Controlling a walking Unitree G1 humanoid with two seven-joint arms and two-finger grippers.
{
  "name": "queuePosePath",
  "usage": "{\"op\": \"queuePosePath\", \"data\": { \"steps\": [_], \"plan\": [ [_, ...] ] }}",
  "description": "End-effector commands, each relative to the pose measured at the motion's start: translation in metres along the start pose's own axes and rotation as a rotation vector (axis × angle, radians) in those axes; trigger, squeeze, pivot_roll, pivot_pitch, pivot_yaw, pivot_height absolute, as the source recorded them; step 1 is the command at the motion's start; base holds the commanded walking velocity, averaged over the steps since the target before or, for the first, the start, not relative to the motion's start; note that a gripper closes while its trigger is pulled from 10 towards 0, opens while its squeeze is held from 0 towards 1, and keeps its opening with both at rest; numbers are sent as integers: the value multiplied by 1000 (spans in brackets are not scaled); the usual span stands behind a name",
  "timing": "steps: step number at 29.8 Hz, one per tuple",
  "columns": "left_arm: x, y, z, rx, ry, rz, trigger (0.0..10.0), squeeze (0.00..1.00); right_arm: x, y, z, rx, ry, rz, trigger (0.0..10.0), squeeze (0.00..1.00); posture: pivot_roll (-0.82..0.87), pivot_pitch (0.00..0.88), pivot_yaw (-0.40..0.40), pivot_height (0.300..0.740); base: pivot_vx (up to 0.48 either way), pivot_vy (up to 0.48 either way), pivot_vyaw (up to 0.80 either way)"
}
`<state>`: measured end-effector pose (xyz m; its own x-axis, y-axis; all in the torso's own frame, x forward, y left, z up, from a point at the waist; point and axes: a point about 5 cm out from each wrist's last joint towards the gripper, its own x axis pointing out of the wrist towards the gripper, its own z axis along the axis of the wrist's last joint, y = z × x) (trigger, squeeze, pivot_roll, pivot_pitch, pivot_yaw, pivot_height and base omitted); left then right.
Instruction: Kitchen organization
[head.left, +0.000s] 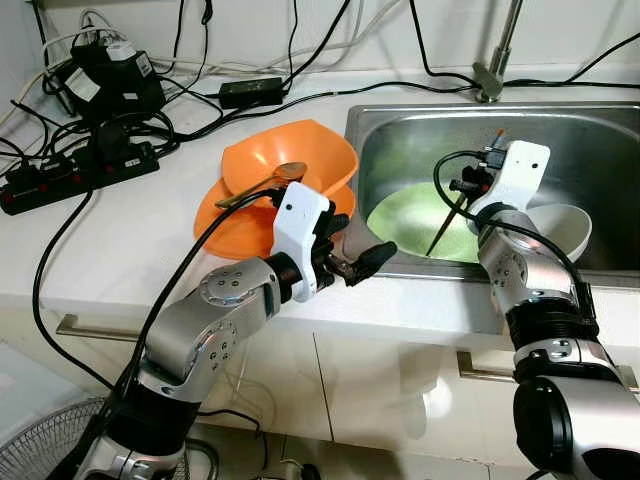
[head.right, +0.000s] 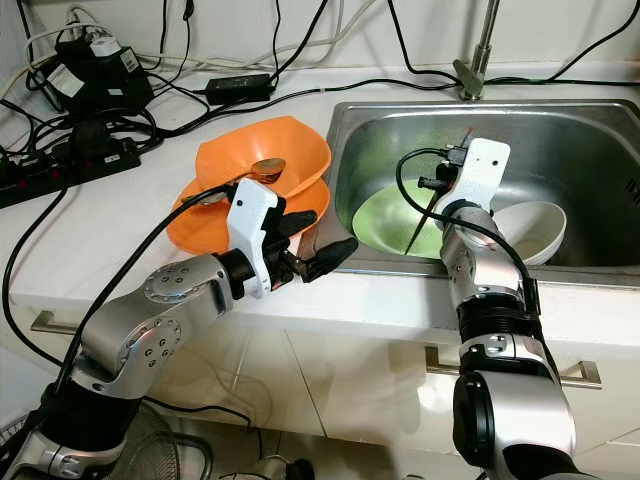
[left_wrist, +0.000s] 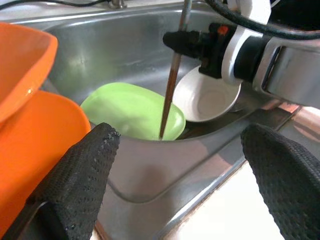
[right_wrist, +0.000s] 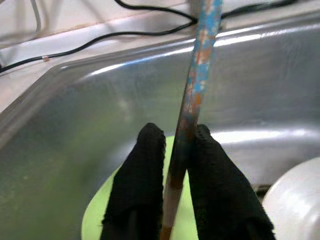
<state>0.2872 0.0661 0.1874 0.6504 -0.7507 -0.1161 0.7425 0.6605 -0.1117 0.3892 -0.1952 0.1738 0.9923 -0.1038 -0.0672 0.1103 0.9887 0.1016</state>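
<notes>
My right gripper (head.left: 468, 197) hangs over the steel sink (head.left: 450, 112), shut on a thin worn chopstick (right_wrist: 187, 115) that slants down toward a green plate (head.left: 415, 225) on the sink floor. A white bowl (head.left: 565, 225) lies beside that plate. My left gripper (head.left: 348, 250) is open at the counter's front edge by the sink's near left corner, with nothing between its fingers (left_wrist: 75, 185). Just behind it an orange bowl (head.left: 290, 158) holding a wooden spoon (head.left: 265, 183) rests on an orange plate (head.left: 232, 228).
A faucet (head.left: 495, 70) rises behind the sink. A black power strip (head.left: 80, 170), a charger block (head.left: 110, 75) and tangled cables crowd the counter's back left. White cabinet fronts with bar handles (head.left: 90, 328) run below. A fan (head.left: 40, 450) stands on the floor at left.
</notes>
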Motion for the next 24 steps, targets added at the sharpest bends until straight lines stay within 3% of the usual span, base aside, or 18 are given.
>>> {"op": "queuePosePath", "data": {
  "steps": [1,12,18,23,24],
  "plan": [
    [-2,1,-5,4,31,-2,10000,1000,2,3,4,-40,-18,-3,10000,1000,-22,47,142,740,0,0,0],
    [-2,2,-3,-23,11,10,10000,1000,3,10,17,19,-76,4,10000,1000,-19,43,144,740,0,0,0],
    [-1,4,-3,30,21,34,10000,1000,1,19,22,111,-87,80,10000,1000,-20,43,147,740,0,0,0],
    [-1,9,7,97,-33,98,10000,1000,-1,28,27,148,-121,141,10000,1000,-18,43,148,740,0,0,0],
    [-3,12,14,145,-92,149,10000,1000,-2,32,30,161,-140,165,10000,1000,-16,44,149,740,0,0,0]
  ]
}}
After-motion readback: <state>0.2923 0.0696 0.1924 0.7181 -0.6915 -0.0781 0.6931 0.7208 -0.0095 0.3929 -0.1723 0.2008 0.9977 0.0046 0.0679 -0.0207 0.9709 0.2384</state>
